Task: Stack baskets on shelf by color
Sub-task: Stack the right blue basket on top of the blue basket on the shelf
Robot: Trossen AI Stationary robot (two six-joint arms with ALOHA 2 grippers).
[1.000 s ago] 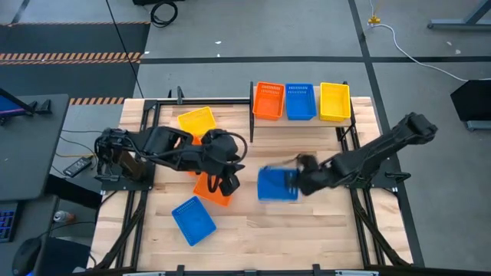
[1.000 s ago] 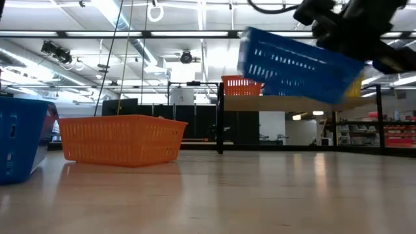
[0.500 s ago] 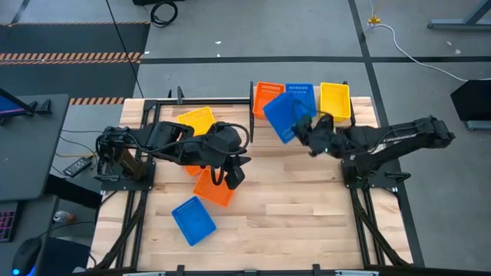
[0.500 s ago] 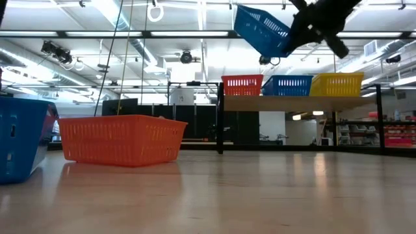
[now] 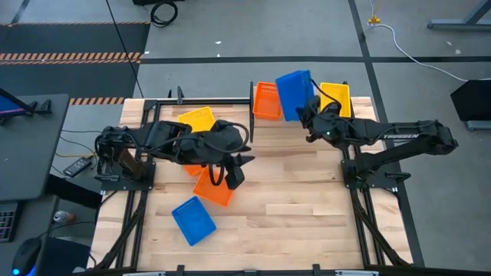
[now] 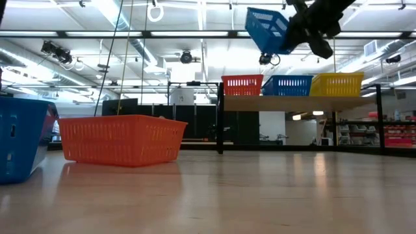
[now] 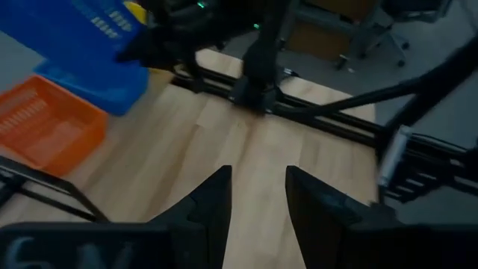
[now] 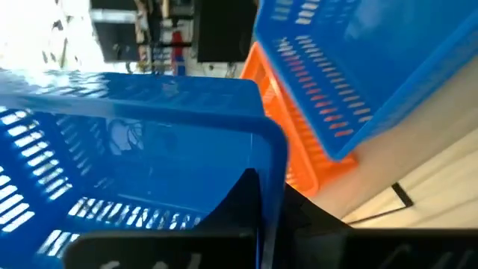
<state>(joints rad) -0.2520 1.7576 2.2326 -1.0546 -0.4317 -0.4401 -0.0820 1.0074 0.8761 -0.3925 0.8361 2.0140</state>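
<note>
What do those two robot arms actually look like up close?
Both arms are dark, nearly black, built of chunky jointed segments. The right arm carries pale lettering along one long segment. The left arm has thin black cables looping near its wrist. Each ends in a tool with two flat dark fingers, as the left wrist view shows. Black metal rails frame the table beneath them.

Black cable (image 5: 163, 11) coiled on grey floor; white cord (image 5: 406, 42) trails right; possibly laptop (image 5: 11, 103) at left edge.
</note>
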